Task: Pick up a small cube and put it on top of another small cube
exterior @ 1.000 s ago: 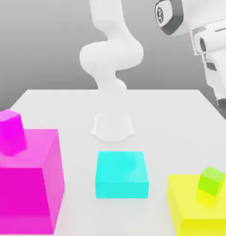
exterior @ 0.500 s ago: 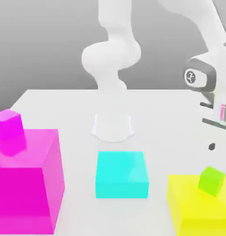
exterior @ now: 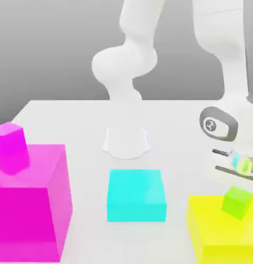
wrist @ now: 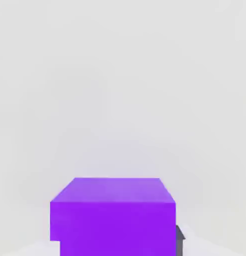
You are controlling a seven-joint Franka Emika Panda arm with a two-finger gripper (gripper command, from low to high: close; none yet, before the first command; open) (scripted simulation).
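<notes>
A small purple cube (wrist: 112, 215) lies on the white table, close up in the hand view. One dark finger (wrist: 180, 241) presses against its side, and my gripper (exterior: 240, 176) is shut on it. In the exterior view the hand is low at the exterior view's right, just behind the yellow block (exterior: 221, 232). A small green cube (exterior: 236, 202) sits tilted on that block. A small magenta cube (exterior: 11, 147) rests on the big magenta block (exterior: 33, 206) at the exterior view's left.
A cyan block (exterior: 136, 195) lies in the middle of the white table (exterior: 71, 118). The arm's round base (exterior: 126, 142) stands behind it. The yellow block and green cube are right in front of the lowered hand.
The arm has come down from high at the exterior view's right to table level behind the yellow block. Its fingers have closed on the purple cube.
</notes>
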